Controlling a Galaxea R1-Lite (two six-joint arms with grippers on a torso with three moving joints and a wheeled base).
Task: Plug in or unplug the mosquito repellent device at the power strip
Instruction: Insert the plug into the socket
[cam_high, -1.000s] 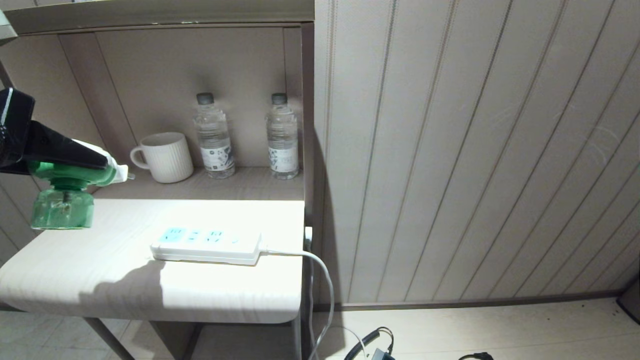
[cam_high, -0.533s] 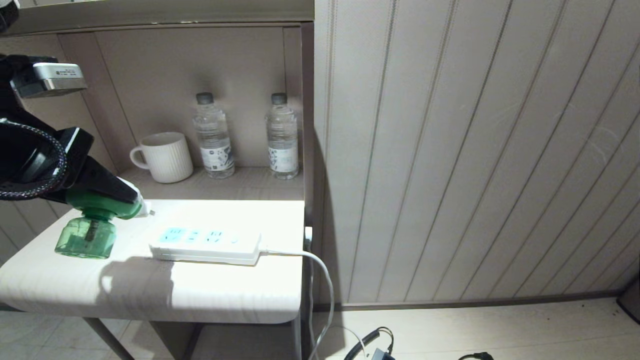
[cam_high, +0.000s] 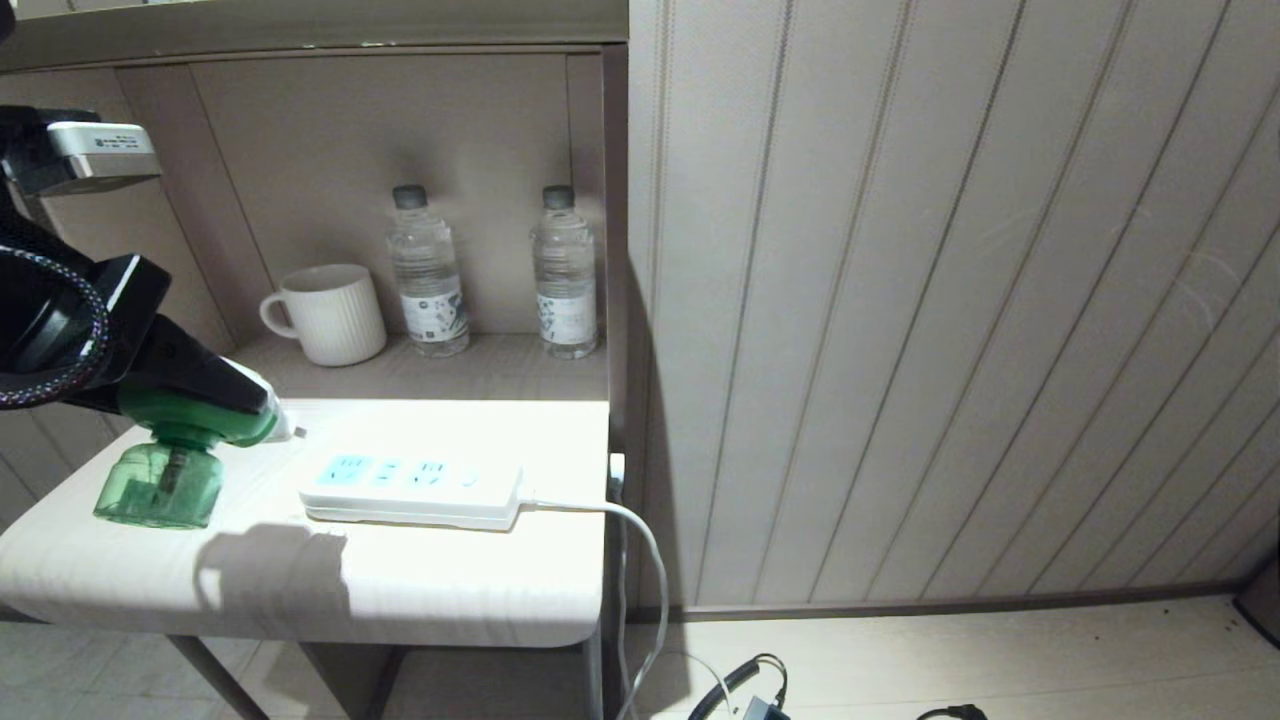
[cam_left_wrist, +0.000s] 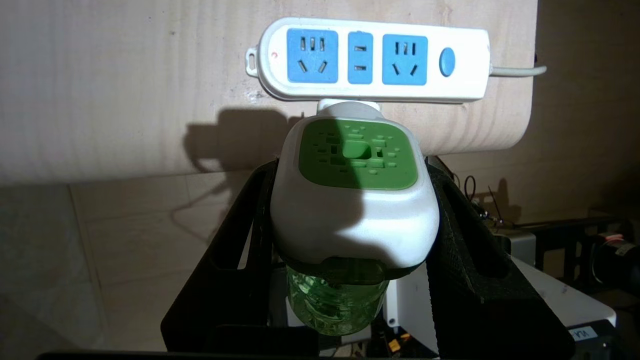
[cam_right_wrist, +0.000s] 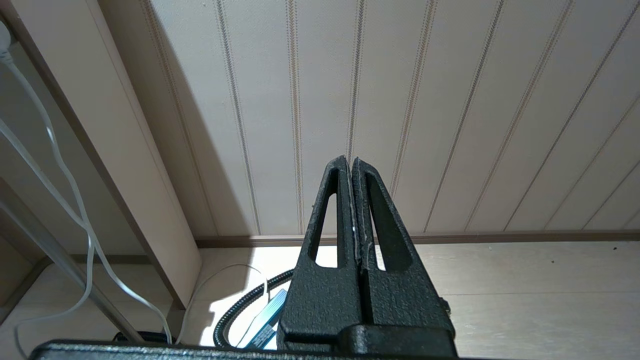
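Mosquito repellent device (cam_left_wrist: 352, 200) hides prongs wrist-side; head view (cam_high: 185, 440) shows them.

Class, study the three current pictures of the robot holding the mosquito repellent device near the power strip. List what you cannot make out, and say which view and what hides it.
- Plug prongs of the mosquito repellent device: left wrist view, hidden behind its own white cap.
- Far end of the power strip cable: head view, cut off by the bottom edge.
- Left gripper: head view, arm cut off by the left edge.
- Water bottle labels: head view, print too small.
- Right gripper: outside the head view.
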